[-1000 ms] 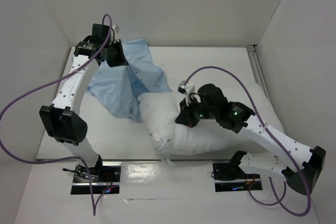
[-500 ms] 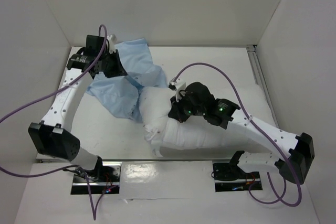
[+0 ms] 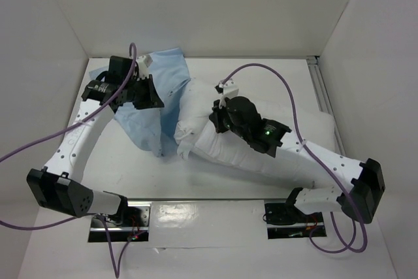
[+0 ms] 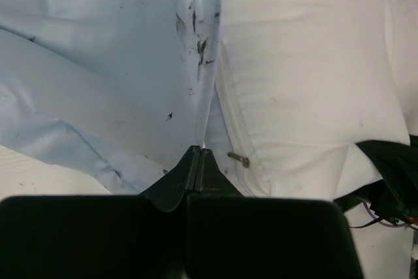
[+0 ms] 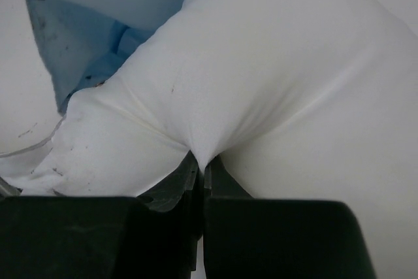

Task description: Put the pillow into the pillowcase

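Observation:
The pillow point(image 3: 238, 155) is plump and white and lies slantwise from the table's middle toward the right. Its left end point(image 3: 194, 104) sits against the pale blue pillowcase point(image 3: 140, 122), which lies crumpled at the back left. My left gripper point(image 3: 155, 98) is shut on an edge of the pillowcase. In the left wrist view the gripper point(image 4: 199, 153) pinches the blue cloth point(image 4: 98, 63) right beside the pillow point(image 4: 307, 83). My right gripper point(image 3: 214, 117) is shut on a fold of the pillow. In the right wrist view the gripper point(image 5: 204, 161) pinches the pillow point(image 5: 261, 76), with the pillowcase point(image 5: 91, 4) beyond it.
White walls enclose the table at the back and both sides. A metal rail point(image 3: 320, 89) runs along the right edge. Purple cables point(image 3: 39, 145) loop off both arms. The arm base plates point(image 3: 121, 217) sit at the near edge.
My right gripper has dragged the pillow's left end to the left and back, up against the pillowcase. My left gripper has shifted nearer with the pillowcase.

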{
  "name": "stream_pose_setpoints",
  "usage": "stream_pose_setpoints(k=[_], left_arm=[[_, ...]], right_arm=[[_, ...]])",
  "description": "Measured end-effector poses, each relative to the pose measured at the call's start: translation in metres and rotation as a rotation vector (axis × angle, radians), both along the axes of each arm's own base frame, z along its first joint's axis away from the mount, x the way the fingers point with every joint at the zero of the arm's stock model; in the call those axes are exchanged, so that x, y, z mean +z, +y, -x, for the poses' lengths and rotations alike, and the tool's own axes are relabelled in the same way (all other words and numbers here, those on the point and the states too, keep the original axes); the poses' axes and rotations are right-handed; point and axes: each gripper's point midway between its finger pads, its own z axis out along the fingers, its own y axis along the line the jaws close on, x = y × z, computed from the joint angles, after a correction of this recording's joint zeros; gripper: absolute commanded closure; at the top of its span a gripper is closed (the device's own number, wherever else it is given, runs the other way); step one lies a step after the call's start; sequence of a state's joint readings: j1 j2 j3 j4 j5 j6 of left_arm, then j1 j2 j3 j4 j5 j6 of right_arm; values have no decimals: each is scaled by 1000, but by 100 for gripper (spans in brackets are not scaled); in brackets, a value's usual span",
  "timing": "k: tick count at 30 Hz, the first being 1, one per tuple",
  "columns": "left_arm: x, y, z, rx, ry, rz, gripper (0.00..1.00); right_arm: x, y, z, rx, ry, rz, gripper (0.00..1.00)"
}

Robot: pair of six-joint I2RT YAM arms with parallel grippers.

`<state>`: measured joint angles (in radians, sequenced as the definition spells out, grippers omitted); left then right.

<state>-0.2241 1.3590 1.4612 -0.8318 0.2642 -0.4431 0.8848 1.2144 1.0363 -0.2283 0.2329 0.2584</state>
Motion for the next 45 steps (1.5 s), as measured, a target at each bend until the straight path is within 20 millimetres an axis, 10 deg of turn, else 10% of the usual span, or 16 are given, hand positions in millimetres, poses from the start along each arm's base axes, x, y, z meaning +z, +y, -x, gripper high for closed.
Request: stream_pose_setpoints(k=[16,34,35,38,45], left_arm=[[10,-12,34,-114,-26,37,100],[-27,-18,74,-197,73,-8,99],[-26,-19,75,-199,71,-7,67],[-13,-19,76,-208,46,-4,18],[40,-17,36,-134,-97,17,29]], right_arm=[[-58,60,-65,-312,79,110,100],[-47,66,-70,-363,90,63,100],[-48,67,-69,-357,95,63,100],[-58,71,-64,-342,110,53,100],[-85,78,-42,-297,153,-4,100]])
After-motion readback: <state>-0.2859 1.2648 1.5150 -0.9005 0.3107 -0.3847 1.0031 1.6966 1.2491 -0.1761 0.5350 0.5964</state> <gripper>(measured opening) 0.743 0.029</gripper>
